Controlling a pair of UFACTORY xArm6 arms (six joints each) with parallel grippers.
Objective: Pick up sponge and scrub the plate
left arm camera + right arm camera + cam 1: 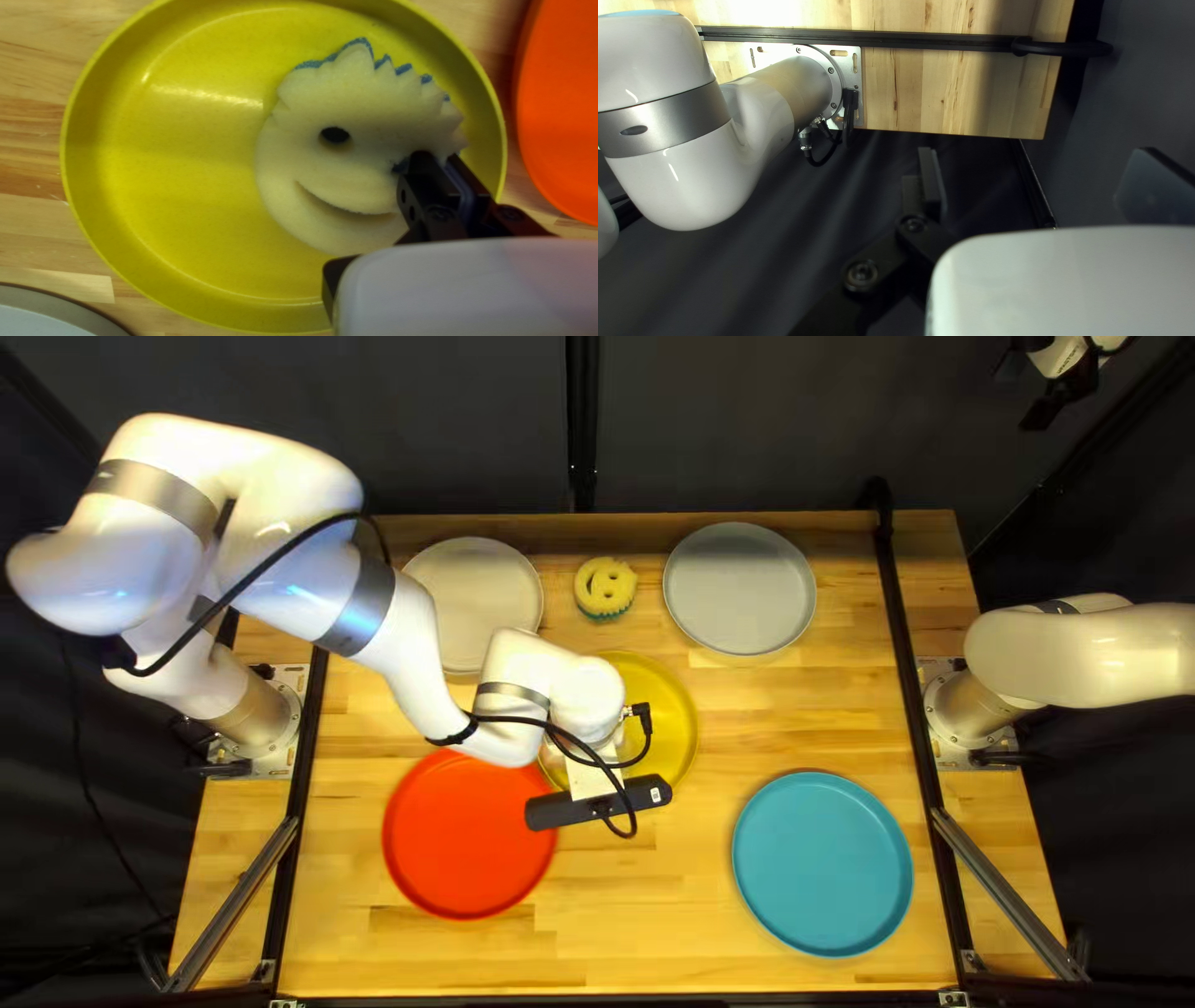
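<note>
The left arm (405, 625), bent high and slanting down from its base to mid-bench, hid from above the fingertips of the left gripper (595, 774), the blue-edged sponge (349, 168) and part of the yellow plate (674, 722). In its wrist view the left gripper (437, 159) had its fingers close together, pinching the sponge near one eye, itself mostly covered, on that plate. The right arm (1083, 653) ran out past the right edge, its middle cut off, while the right gripper (1040, 398), dim in the far corner, stood wide open around nothing.
</note>
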